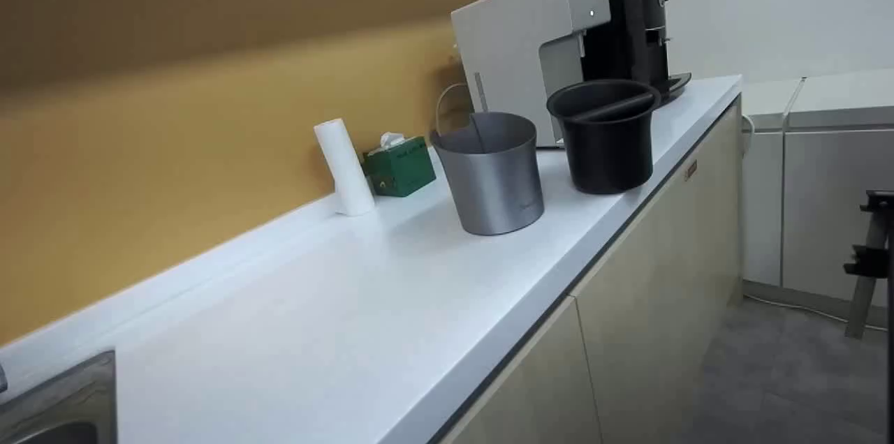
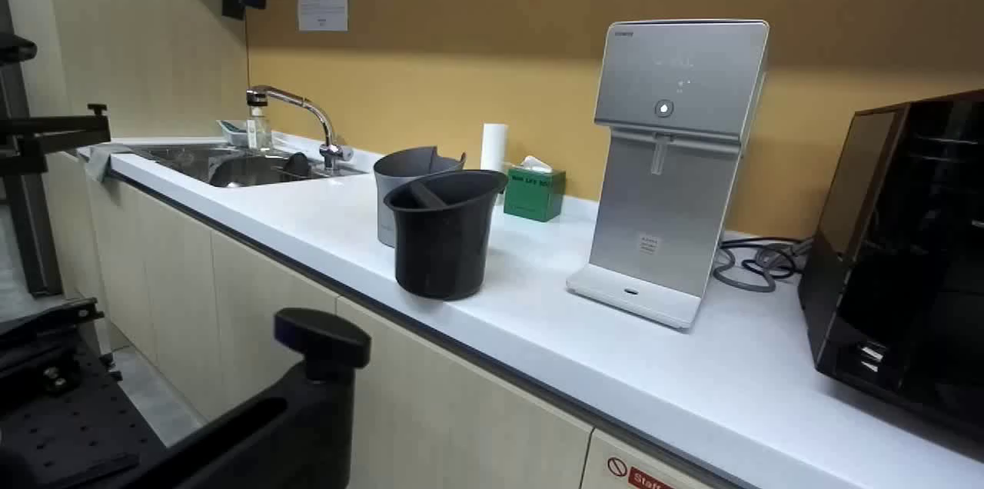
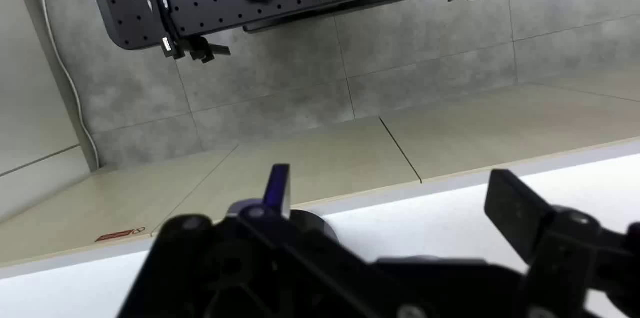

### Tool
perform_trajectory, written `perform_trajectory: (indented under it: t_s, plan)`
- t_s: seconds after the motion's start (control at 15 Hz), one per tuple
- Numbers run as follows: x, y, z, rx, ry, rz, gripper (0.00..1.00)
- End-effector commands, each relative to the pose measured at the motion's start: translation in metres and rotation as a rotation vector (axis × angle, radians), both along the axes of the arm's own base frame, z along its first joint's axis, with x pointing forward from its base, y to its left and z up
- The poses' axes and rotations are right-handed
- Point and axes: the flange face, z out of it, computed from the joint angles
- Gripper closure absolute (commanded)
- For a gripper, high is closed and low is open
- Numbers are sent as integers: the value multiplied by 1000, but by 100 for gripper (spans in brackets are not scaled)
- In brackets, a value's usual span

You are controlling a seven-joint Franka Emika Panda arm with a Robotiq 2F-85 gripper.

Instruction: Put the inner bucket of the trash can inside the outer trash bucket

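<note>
The black inner bucket point(image 1: 607, 154) stands upright near the counter's front edge in both exterior views point(image 2: 442, 251). The grey outer trash bucket point(image 1: 492, 193) stands upright beside it with a gap. In an exterior view the black bucket partly hides the grey bucket point(image 2: 387, 204). My gripper point(image 3: 397, 200) is open and empty in the wrist view, its fingers wide apart above the counter. A dark curved part of the inner bucket point(image 3: 315, 223) shows behind one finger. In an exterior view my gripper point(image 2: 244, 1) hangs high at the top left, away from both buckets.
A silver water dispenser point(image 2: 669, 174) stands behind the buckets. A green tissue box point(image 1: 401, 168) and white paper roll point(image 1: 346, 168) stand by the wall. A black coffee machine point(image 1: 628, 32) is at the far end. A sink point(image 2: 231, 166) is at the opposite end.
</note>
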Motion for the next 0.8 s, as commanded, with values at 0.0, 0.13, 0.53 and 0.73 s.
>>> perform_trajectory:
  t_s: [0.0,0.13,0.53,0.73]
  plan:
    - [0,0,1,0,-1,0,0]
    - [0,0,1,0,-4,0,0]
    - [0,0,2,0,-4,0,0]
    - [4,-1,1,1,-26,-8,0]
